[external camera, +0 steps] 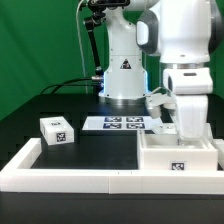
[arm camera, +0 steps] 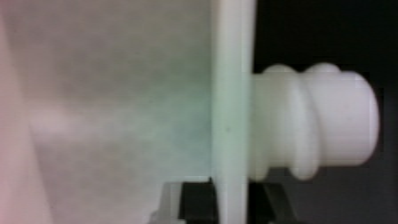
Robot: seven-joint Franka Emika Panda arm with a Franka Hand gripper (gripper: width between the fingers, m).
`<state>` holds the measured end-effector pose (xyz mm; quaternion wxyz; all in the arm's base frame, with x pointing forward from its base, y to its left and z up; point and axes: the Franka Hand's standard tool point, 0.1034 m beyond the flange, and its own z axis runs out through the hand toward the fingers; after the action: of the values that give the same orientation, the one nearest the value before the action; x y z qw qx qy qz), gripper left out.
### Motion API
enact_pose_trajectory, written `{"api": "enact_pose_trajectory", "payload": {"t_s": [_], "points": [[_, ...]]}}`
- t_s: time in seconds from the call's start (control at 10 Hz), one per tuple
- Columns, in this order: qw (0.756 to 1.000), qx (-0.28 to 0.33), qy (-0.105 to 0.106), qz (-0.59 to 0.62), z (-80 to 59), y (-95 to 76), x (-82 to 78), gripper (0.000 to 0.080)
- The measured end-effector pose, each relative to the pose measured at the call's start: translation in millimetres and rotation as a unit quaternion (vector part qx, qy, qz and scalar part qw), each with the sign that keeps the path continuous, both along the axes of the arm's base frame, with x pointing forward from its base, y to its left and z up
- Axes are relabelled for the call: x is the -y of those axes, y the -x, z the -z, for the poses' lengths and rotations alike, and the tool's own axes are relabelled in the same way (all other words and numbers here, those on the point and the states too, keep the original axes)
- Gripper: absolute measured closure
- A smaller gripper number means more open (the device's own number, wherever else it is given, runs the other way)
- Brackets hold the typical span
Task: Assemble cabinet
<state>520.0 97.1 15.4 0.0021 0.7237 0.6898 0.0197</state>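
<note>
The white boxy cabinet body [external camera: 180, 157], with a tag on its front, sits at the exterior view's right, against the front rail. My gripper [external camera: 184, 132] reaches straight down into its top, and the fingertips are hidden there. In the wrist view my gripper [arm camera: 233, 206] is shut on a thin white panel [arm camera: 228, 100] seen edge-on between the two black fingers [arm camera: 199, 203]. A ribbed round white knob [arm camera: 320, 120] sticks out of one side of that panel. A small white block [external camera: 57, 129] with a tag lies apart at the exterior view's left.
The marker board [external camera: 122, 123] lies in front of the robot's base. Long white border rails [external camera: 70, 172] run along the front and the exterior view's left of the black table. A green backdrop stands behind.
</note>
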Motion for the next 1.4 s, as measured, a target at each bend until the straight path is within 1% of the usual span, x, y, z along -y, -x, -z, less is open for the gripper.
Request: {"api": "enact_pose_trajectory", "payload": {"t_s": [0.3, 0.5, 0.8, 0.9, 1.1, 1.2, 1.3, 1.4], "points": [[1.000, -0.002, -0.005, 0.003, -0.4, 0.3, -19.7, 0.0764], [1.000, -0.014, 0.000, 0.014, -1.6, -0.3, -20.9, 0.0764], [1.000, -0.023, 0.004, 0.018, -1.0, -0.8, -16.7, 0.0764], [1.000, -0.020, 0.003, 0.019, -2.5, -3.5, -16.4, 0.0723], [1.000, -0.016, 0.003, 0.026, -8.4, -4.3, -16.2, 0.0377], [0.999, -0.013, 0.004, 0.034, -14.1, -3.1, -15.8, 0.0377], [0.999, -0.008, 0.005, 0.037, -23.8, -0.8, -12.5, 0.0240], [0.999, -0.003, 0.007, 0.042, -35.3, 4.8, -7.5, 0.0081]]}}
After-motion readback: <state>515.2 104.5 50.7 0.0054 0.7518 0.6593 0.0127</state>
